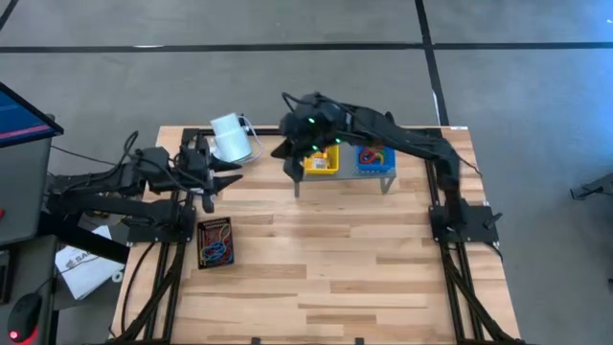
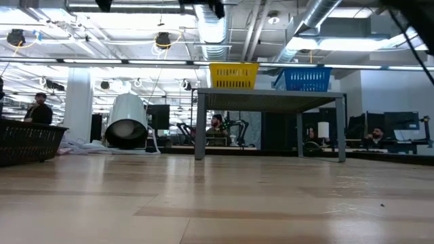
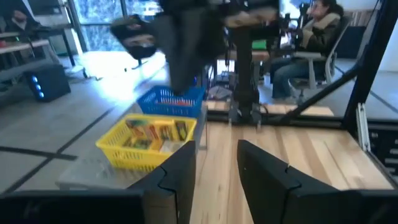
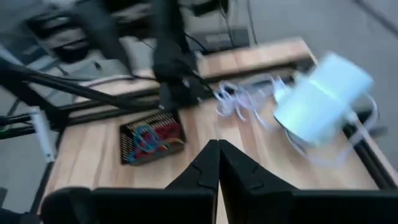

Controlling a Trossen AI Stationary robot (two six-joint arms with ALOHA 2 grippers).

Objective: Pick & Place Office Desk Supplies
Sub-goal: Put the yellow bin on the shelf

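Observation:
Yellow-green crayon boxes (image 3: 152, 132) lie in a yellow basket (image 1: 321, 161) on top of a grey shelf. Beside it on the shelf stands a blue basket (image 1: 374, 157) holding coloured rubber bands (image 3: 180, 101). More rubber bands (image 4: 149, 138) lie in a black mesh basket (image 1: 215, 242) on the table near the left arm. My right gripper (image 1: 290, 158) hangs shut above the table just left of the shelf's left end, with nothing showing between its fingers (image 4: 217, 152). My left gripper (image 1: 225, 177) waits open (image 3: 216, 168) at the table's left side, pointing toward the shelf.
A white cylinder (image 1: 230, 137) lies on its side near the far left corner, its coiled white cord (image 4: 242, 99) spread beside it. The grey perforated shelf (image 2: 271, 102) stands on legs at the far middle. Bare wood stretches across the table's near half (image 1: 335, 278). People sit beyond the table.

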